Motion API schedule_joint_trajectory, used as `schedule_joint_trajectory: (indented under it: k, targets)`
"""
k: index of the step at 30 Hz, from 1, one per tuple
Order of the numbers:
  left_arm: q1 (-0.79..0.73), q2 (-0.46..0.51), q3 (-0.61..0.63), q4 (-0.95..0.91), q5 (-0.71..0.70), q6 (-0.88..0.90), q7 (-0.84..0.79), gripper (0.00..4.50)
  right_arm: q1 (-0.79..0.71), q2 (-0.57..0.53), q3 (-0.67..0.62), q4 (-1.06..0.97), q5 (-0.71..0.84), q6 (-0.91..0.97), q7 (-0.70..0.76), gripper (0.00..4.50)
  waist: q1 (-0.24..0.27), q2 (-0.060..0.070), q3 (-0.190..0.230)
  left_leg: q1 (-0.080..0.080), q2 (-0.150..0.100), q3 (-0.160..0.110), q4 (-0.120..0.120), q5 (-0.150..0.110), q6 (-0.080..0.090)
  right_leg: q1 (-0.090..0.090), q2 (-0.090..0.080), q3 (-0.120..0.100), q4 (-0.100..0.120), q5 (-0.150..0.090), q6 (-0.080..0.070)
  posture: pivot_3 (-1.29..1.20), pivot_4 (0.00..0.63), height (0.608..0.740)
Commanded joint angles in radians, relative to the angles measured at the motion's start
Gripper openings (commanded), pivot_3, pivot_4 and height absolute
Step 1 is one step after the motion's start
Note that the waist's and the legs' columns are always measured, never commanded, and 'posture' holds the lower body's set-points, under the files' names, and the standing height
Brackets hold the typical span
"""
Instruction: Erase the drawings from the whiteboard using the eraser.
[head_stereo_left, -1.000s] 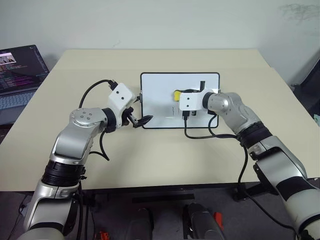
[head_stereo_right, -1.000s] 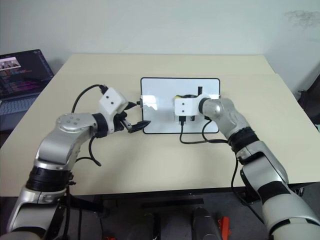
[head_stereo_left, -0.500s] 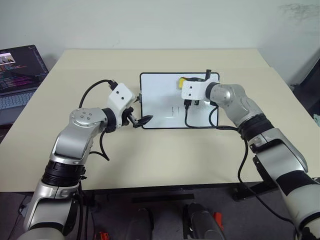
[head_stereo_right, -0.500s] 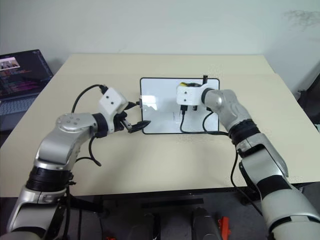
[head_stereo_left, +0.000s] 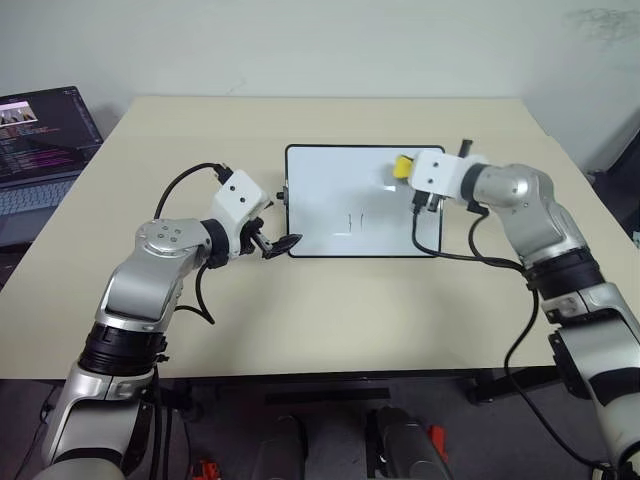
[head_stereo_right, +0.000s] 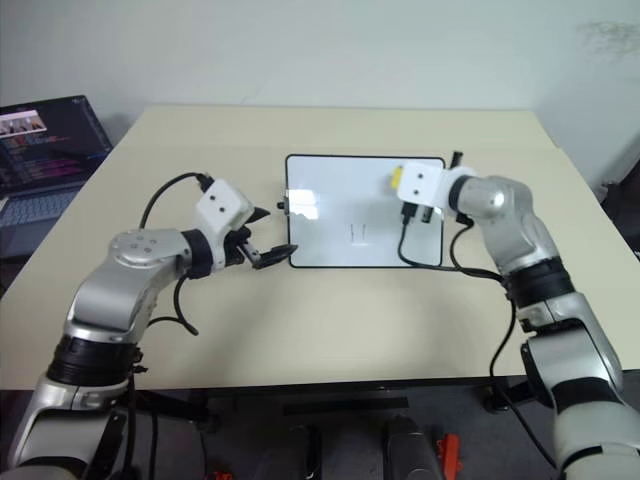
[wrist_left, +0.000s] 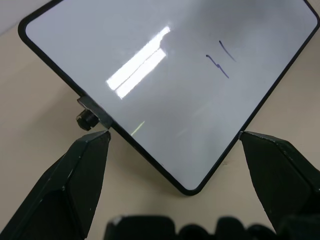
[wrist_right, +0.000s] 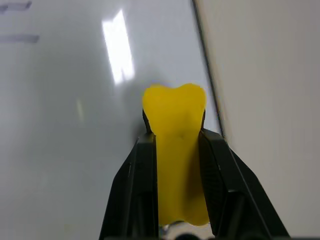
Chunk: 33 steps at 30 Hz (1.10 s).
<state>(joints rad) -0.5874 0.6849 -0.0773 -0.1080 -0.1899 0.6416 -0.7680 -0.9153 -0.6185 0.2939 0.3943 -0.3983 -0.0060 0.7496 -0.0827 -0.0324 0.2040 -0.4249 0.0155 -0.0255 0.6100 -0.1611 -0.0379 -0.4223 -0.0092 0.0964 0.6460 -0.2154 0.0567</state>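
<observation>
Right gripper (wrist_right: 176, 150) pinched the eraser (head_stereo_left: 401, 167) over the whiteboard's (head_stereo_left: 320, 180) far right corner, well away from the drawings (head_stereo_left: 351, 222) near its middle. Left gripper (wrist_left: 175, 145), spread wide, bracketed the near left corner. A good wipe probably needed the eraser brought back flat over those strokes while that corner stayed braced.

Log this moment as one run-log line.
right gripper: shut on eraser, far right of whiteboard | left gripper: open, at near-left corner | drawings: remain

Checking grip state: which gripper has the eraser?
The right gripper: its fingers are shut on the yellow eraser, near the whiteboard's far right corner. The left gripper stands open around the board's near left corner, holding nothing.
</observation>
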Motion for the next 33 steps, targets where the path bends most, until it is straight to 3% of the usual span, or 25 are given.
schedule_joint_trajectory:
  k: [1, 10, 24, 33]
  targets:
    - [0.001, 0.033, -0.01, -0.021, 0.014, -0.04, -0.037, 4.5, 0.047, -0.047, -0.035, -0.136, 0.028, 0.03, 0.055, 0.8, -0.005, 0.0, 0.0, 0.0, 0.0, 0.0, 0.0, 0.0, 0.0, 0.0, 0.0, 0.001, 0.001, 0.0, 0.0, 0.0, 0.15, 0.74]
    - [0.053, 0.1, -0.008, -0.023, 0.024, -0.068, -0.089, 4.5, 0.157, -0.109, -0.036, -0.303, 0.049, 0.088, 0.133, 0.8, -0.005, 0.0, 0.0, 0.001, 0.0, 0.001, 0.0, 0.0, 0.0, 0.0, 0.0, 0.001, 0.001, 0.0, -0.001, 0.0, 0.15, 0.74]
    - [0.084, 0.106, 0.016, -0.054, 0.015, -0.051, -0.077, 4.5, 0.183, -0.112, -0.038, -0.293, 0.056, 0.088, 0.125, 0.8, -0.001, 0.0, 0.0, 0.001, 0.0, 0.001, 0.0, 0.0, 0.0, 0.0, 0.0, 0.0, 0.0, -0.001, -0.001, 0.0, 0.15, 0.74]
    - [0.064, 0.087, 0.009, -0.045, 0.011, -0.049, -0.063, 4.5, 0.145, -0.05, -0.075, -0.298, 0.116, 0.072, 0.075, 0.8, -0.001, 0.0, 0.0, 0.001, 0.0, 0.001, 0.0, 0.0, 0.0, 0.0, 0.0, 0.0, 0.0, -0.001, -0.001, 0.0, 0.15, 0.74]
